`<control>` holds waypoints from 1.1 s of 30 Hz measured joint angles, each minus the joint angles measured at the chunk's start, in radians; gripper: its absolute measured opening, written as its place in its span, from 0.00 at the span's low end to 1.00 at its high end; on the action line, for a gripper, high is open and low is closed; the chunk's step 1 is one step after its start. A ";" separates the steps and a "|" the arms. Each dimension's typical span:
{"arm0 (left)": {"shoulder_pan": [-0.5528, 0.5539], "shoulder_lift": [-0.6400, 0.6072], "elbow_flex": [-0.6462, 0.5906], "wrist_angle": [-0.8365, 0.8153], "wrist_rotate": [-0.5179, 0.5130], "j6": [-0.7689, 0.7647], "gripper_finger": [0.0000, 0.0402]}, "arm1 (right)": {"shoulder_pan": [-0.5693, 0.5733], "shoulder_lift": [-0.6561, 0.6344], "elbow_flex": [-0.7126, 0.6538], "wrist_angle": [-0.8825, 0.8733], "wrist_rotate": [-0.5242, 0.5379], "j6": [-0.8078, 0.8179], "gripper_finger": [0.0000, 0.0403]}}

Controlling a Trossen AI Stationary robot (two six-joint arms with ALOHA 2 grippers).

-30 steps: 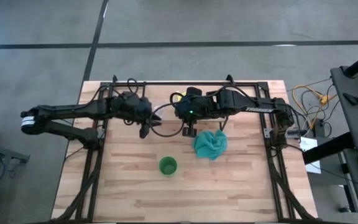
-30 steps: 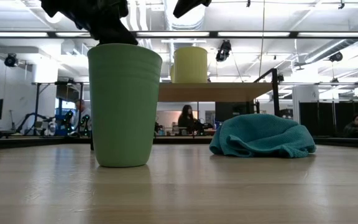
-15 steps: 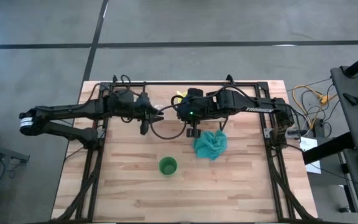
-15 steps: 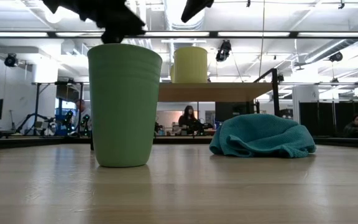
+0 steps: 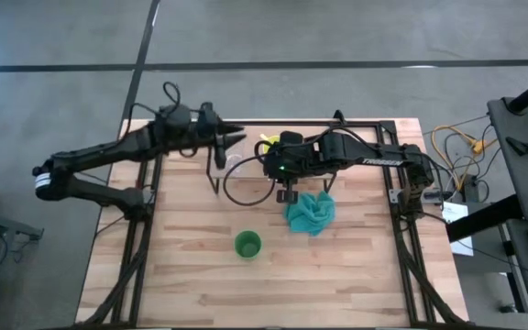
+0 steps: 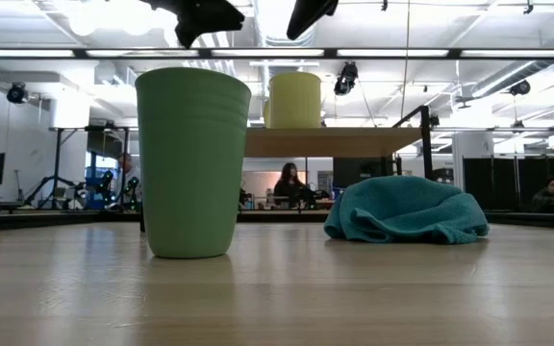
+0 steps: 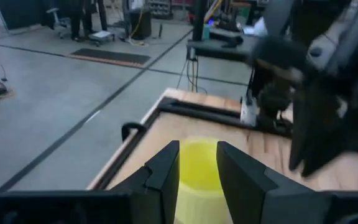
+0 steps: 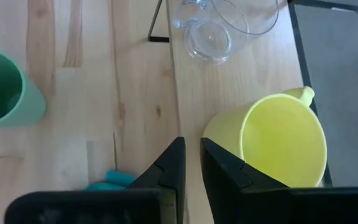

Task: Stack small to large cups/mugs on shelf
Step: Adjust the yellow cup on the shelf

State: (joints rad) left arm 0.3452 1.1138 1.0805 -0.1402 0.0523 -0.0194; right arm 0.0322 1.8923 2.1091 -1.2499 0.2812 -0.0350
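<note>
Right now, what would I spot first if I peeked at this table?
The green cup stands alone near the middle of the table, with a crumpled teal cloth on the table nearby. On the shelf behind them sit a yellow mug and a clear glass cup.

Grey concrete floor (image 5: 337, 32), ceiling strip lights (image 6: 431, 54), seated people (image 6: 288, 183) behind.

Your left gripper (image 5: 236, 137) now sits farther back over the shelf (image 5: 246, 161), its arm swung rearward, risen nearly clear of the low view's top.
</note>
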 joint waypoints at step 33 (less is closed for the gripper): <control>0.207 0.506 0.497 -0.445 0.258 0.245 0.23 | 0.002 0.000 -0.023 -0.001 -0.002 0.060 0.11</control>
State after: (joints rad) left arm 0.5520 1.6197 1.5772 -0.5850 0.3103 0.2256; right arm 0.0345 1.8923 2.0858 -1.2507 0.2794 0.0253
